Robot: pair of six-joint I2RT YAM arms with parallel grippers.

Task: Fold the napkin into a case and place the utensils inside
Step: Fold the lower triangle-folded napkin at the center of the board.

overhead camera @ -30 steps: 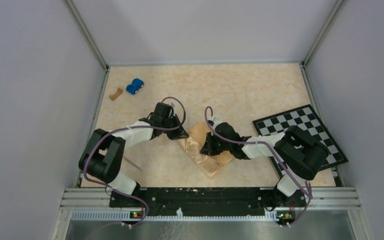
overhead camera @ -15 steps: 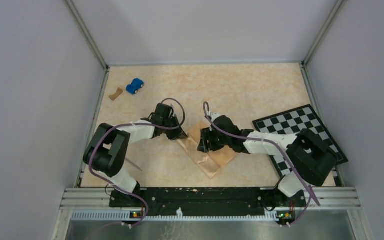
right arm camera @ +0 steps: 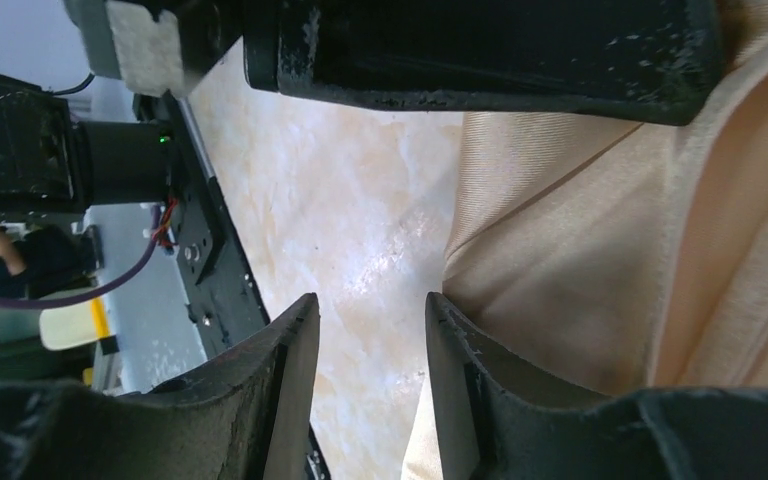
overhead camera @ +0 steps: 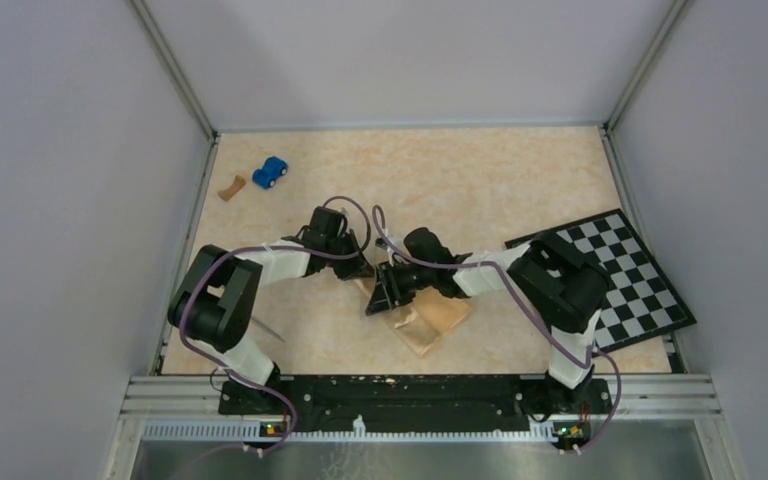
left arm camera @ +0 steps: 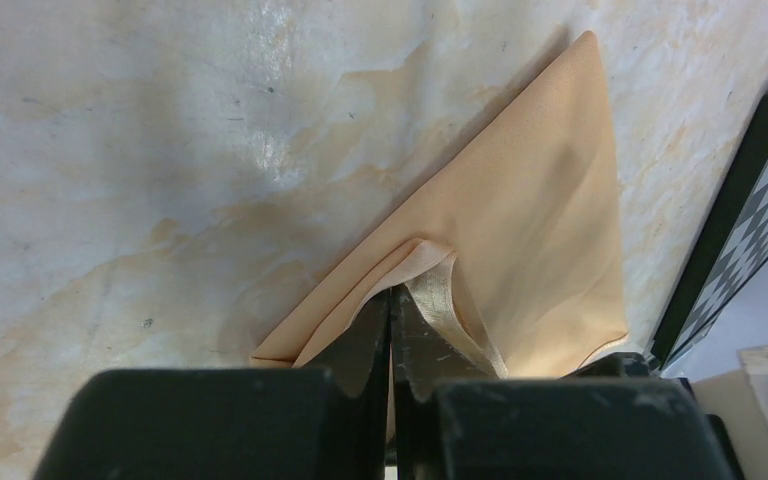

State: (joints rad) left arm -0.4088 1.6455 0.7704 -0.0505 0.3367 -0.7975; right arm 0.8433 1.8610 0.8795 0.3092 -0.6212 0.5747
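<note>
The folded napkin (overhead camera: 438, 318) is lying at the middle of the table (overhead camera: 480, 180), left of the checkerboard (overhead camera: 630, 275), with one thin utensil (overhead camera: 270, 330) resting well apart from it near the left arm's base. The left claw (left arm camera: 390, 305) is closed and is pinching a raised fold at the napkin's edge. The right claw (right arm camera: 370, 330) is standing open, jaws apart, low over the napkin's edge just beside the left claw.

Marbled beige table (overhead camera: 460, 180): folded napkin (overhead camera: 438, 316) centre, checkerboard (overhead camera: 640, 285) right, blue toy car (overhead camera: 271, 172), brown scrap (overhead camera: 231, 187) far-left.
</note>
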